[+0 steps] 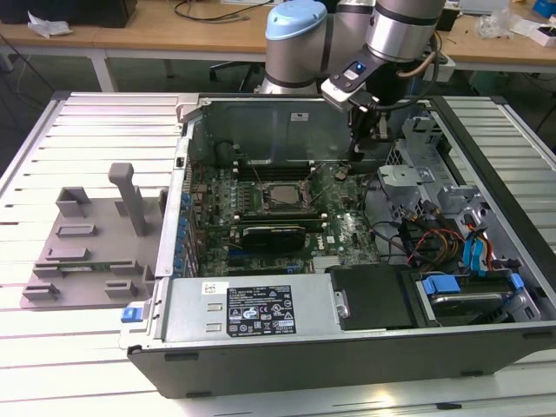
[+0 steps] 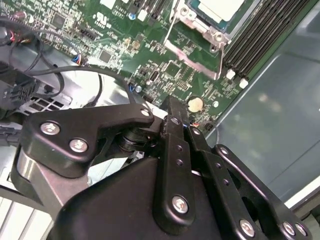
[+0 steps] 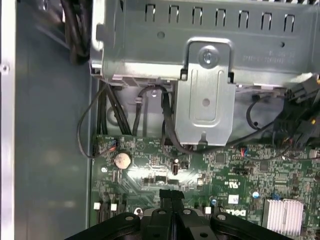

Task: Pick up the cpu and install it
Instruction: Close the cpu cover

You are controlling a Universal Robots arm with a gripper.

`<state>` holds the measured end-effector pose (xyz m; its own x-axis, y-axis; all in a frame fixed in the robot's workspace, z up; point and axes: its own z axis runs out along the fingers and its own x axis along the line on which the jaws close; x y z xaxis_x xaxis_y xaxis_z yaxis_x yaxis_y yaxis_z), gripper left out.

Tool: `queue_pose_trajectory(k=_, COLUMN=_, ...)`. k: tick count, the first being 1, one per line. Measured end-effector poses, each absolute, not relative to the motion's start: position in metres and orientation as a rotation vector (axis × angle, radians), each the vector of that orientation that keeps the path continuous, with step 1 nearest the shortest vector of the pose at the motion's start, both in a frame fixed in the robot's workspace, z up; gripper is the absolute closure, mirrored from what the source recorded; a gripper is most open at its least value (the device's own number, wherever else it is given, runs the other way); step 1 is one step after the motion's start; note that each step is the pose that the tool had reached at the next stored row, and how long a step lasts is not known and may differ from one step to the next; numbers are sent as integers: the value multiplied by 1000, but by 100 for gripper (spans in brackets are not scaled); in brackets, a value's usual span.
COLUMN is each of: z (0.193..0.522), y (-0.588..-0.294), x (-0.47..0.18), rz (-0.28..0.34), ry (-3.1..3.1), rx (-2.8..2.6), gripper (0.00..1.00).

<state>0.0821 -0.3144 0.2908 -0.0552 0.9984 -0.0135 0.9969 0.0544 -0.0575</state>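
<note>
Two black fingers (image 3: 165,196) of the end effector (image 3: 171,194) are seen pressed together in the first wrist view, with nothing held between them: the end effector is closed and empty. It is poised just above the green motherboard (image 3: 215,167), near a round silver coin cell (image 3: 122,160). In the second wrist view the same coin cell is seen just past the fingertips. Beyond the board, in the first wrist view, a folded metal bracket (image 3: 207,100) is shown fixed to the case wall, with black cables (image 3: 107,115) running down beside it.

In the exterior view the end effector (image 1: 359,148) is placed in the upper middle of the frame. It is inside the open computer case (image 1: 347,356), close to the rear wall.

The cpu (image 2: 220,7) is seated in the socket (image 2: 187,12) on the motherboard, with its silvery-white top plate turned upward. A bare metal frame (image 2: 192,47) lies just beside the socket rather than over the chip, and black memory slots (image 2: 255,45) run along the other side. In the exterior view the cpu (image 1: 280,197) is found near the centre of the frame, apart from the end effector and toward the exterior view's left of it.

Outside the case, at the exterior view's left, a grey plastic tray (image 1: 87,252) is laid on the white slatted table (image 1: 95,122), with one upright post standing on it.
</note>
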Motion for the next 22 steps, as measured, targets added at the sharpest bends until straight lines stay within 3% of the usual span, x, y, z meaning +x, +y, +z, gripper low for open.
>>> queue_pose_trajectory(k=22, z=274, y=-314, x=92, rz=81, ry=-2258, rx=-2137, gripper=89)
